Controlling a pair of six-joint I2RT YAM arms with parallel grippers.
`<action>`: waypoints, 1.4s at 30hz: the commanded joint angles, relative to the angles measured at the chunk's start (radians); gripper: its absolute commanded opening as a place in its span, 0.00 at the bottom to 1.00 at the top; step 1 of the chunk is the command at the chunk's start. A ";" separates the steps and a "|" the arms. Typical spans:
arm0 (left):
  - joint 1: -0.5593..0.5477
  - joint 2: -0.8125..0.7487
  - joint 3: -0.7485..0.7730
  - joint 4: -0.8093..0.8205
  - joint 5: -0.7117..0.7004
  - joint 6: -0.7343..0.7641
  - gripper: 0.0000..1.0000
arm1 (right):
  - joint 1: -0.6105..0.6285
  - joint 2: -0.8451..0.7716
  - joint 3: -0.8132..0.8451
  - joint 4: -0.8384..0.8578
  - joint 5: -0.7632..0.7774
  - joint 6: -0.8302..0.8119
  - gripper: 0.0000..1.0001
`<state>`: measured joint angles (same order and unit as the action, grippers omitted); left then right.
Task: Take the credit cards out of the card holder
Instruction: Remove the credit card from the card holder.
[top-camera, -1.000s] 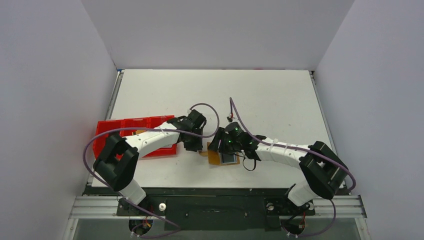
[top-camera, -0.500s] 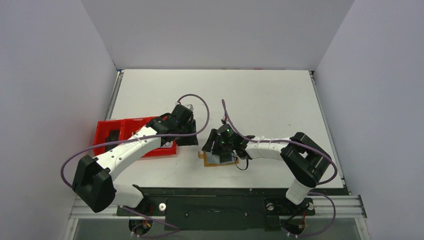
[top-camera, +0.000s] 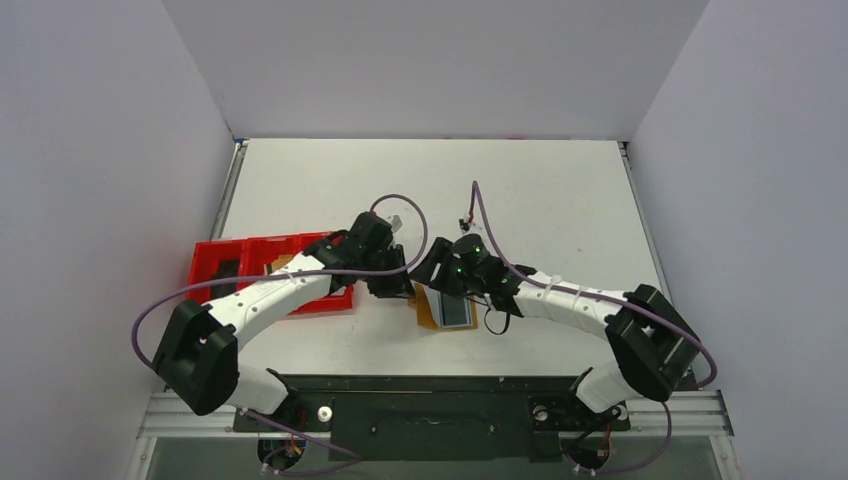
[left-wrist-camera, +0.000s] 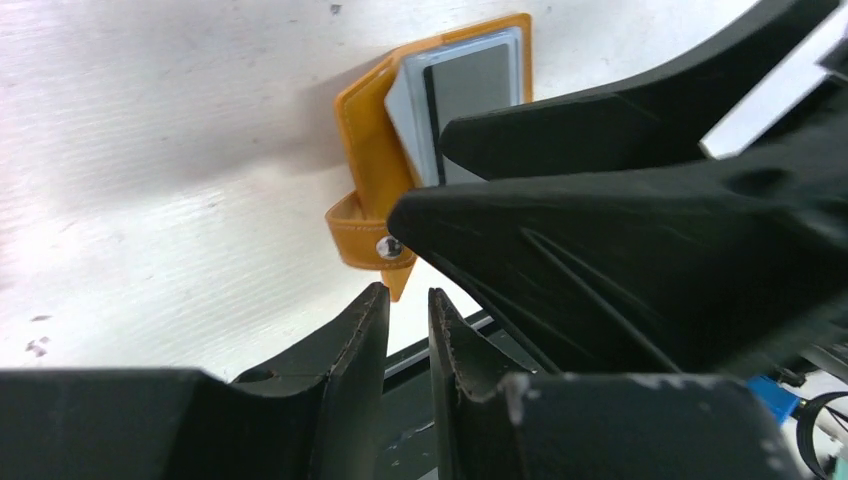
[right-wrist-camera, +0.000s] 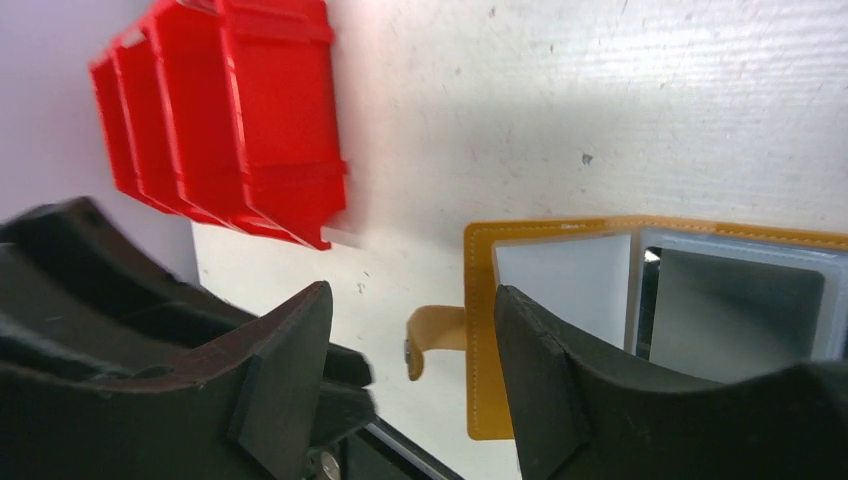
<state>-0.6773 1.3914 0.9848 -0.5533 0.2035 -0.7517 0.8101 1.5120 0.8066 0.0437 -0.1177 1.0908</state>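
The tan card holder (top-camera: 428, 316) lies open on the table near its front edge, its snap strap (left-wrist-camera: 356, 236) sticking out to the side. Pale blue credit cards (left-wrist-camera: 408, 108) sit in its pockets, and one shows in the top view (top-camera: 458, 311). My left gripper (left-wrist-camera: 408, 292) hangs just off the strap's tip with only a narrow gap between its fingers and nothing in that gap. My right gripper (right-wrist-camera: 410, 345) stands wide open above the holder's (right-wrist-camera: 530, 232) strap side. Its right finger (right-wrist-camera: 545, 385) covers part of the cards (right-wrist-camera: 565, 275).
A red compartmented tray (top-camera: 235, 262) sits at the left under my left arm, and its end shows in the right wrist view (right-wrist-camera: 250, 110). The table's dark front edge (left-wrist-camera: 440, 345) runs close in front of the holder. Both grippers crowd the same spot.
My left gripper has swung right, back beside the holder's strap, and its jaws have narrowed. The right gripper shifted back and opened slightly; the holder now lies a little further right.
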 joint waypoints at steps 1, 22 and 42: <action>-0.011 0.041 0.009 0.146 0.094 -0.042 0.18 | -0.027 -0.072 -0.024 -0.014 0.040 0.003 0.57; -0.151 0.207 0.187 0.196 0.087 -0.066 0.18 | -0.171 -0.307 -0.198 -0.182 0.115 -0.050 0.52; -0.167 0.277 0.250 -0.005 -0.204 -0.048 0.15 | -0.119 -0.181 -0.175 -0.111 0.022 -0.073 0.12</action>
<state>-0.8494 1.7344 1.2106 -0.4755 0.1024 -0.8093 0.6830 1.3380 0.5991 -0.1078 -0.1032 1.0290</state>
